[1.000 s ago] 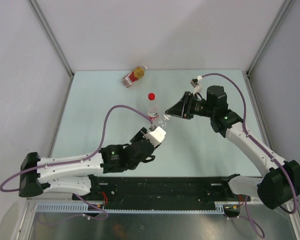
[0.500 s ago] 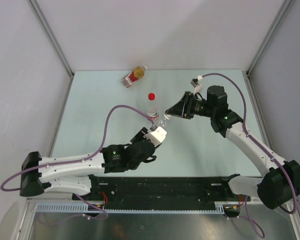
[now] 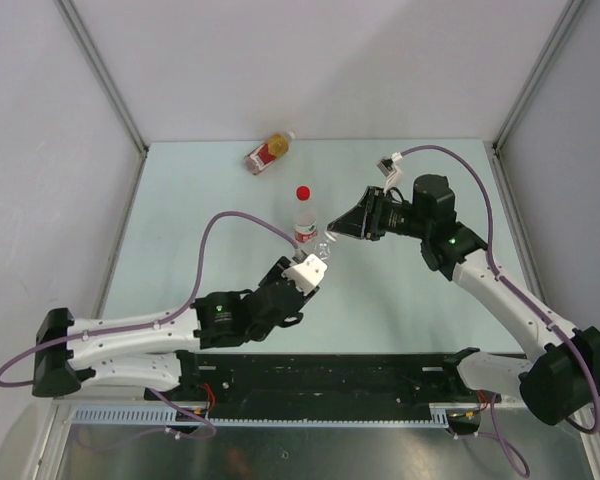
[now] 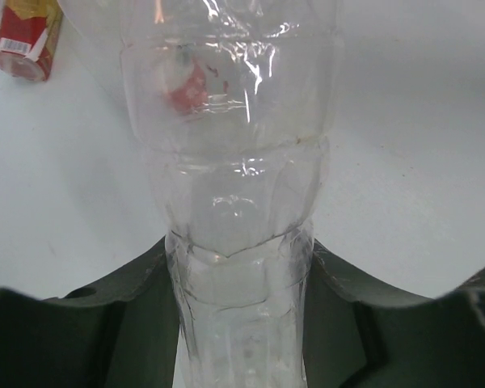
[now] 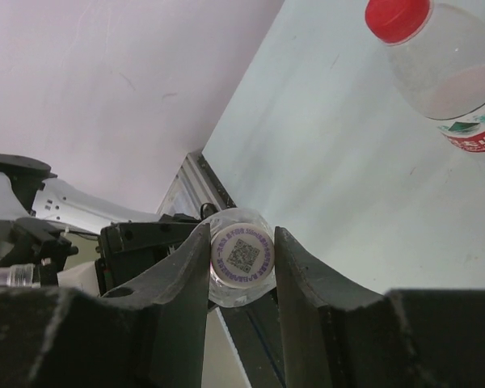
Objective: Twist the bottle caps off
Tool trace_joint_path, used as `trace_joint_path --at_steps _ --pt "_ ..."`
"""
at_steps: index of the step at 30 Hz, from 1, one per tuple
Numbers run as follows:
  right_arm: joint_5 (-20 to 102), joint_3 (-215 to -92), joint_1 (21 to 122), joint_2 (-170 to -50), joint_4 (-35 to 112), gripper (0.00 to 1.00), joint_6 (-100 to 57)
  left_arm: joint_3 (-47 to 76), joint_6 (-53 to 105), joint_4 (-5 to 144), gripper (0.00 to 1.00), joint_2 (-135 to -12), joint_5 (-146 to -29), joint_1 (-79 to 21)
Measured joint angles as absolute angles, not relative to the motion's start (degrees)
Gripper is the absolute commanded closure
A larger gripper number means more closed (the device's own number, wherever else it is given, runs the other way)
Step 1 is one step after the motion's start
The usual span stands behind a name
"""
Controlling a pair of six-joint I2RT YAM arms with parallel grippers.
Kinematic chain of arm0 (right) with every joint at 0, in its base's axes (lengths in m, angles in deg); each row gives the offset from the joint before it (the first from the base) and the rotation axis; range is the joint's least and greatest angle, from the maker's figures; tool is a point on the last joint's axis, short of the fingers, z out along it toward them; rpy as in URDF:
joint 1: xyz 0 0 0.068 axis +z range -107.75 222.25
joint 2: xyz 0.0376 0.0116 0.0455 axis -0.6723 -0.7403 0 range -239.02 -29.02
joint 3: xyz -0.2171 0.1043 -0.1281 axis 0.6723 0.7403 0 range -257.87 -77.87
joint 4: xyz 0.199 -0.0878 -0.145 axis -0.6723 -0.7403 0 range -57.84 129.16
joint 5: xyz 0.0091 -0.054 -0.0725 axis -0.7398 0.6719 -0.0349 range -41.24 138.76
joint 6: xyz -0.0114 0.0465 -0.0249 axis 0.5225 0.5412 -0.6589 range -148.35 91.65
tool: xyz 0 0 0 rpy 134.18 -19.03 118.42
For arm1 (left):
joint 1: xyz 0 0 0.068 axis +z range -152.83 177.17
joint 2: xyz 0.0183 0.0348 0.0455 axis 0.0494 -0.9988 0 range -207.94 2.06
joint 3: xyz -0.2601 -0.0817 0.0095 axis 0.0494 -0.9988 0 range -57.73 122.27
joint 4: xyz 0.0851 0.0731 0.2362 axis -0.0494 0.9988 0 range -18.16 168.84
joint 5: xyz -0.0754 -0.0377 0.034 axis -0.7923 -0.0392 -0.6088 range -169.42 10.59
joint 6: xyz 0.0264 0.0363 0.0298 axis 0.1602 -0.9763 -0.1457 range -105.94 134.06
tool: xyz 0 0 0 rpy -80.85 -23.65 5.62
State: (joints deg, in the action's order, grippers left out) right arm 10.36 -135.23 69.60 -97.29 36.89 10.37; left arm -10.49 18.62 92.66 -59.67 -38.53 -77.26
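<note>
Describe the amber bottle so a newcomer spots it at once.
Look at the far edge of the pale green table, left of centre. The amber bottle lies there on its side, alone. Unlike the red-capped bottle and the held clear bottle mid-table, it is short, amber-filled, with a red-yellow label.

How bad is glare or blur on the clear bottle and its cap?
Left wrist: glare streaks on the clear bottle, which warps a red patch behind it. Right wrist: the white cap is sharp, its printed code visible, no glare. Top external: the clear bottle barely shows against the pale table.
</note>
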Motion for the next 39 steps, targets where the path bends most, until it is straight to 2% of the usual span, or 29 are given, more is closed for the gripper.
trace_joint_path --at_steps 4,14,22,24,28,31,34,39 --pt "10.1 -134.9 70.1 -96.2 37.1 1.0 9.3 -13.1 18.6 90.3 1.0 -55.7 -44.9 -75.1" --pt "3.7 -133.8 71.1 -93.8 41.0 1.0 7.0 -21.3 18.9 83.2 1.0 -43.1 -69.6 -65.9" --pt "-1.0 -133.8 71.3 -91.0 41.2 1.0 3.9 -24.6 22.2 77.6 1.0 -40.1 -85.9 -61.8" --pt "-1.3 -133.8 71.2 -90.1 41.2 0.87 3.8 -24.9 23.1 76.2 1.0 -40.1 -88.2 -61.4" --pt "0.5 -133.8 71.3 -88.3 41.4 0.4 4.6 -24.9 24.4 73.6 1.0 -41.0 -89.5 -61.2" --pt "4.6 -133.6 71.6 -86.9 41.9 0.15 6.4 -24.6 24.7 71.5 1.0 -43.2 -90.6 -61.5" --pt "9.5 -133.3 72.2 -85.9 42.5 0.04 8.1 -24.2 25.2 70.6 1.0 -45.7 -90.4 -61.9" --pt "17.9 -133.3 72.6 -85.0 42.4 0.01 10.3 -23.7 26.7 70.6 1.0 -47.4 -87.7 -61.9"
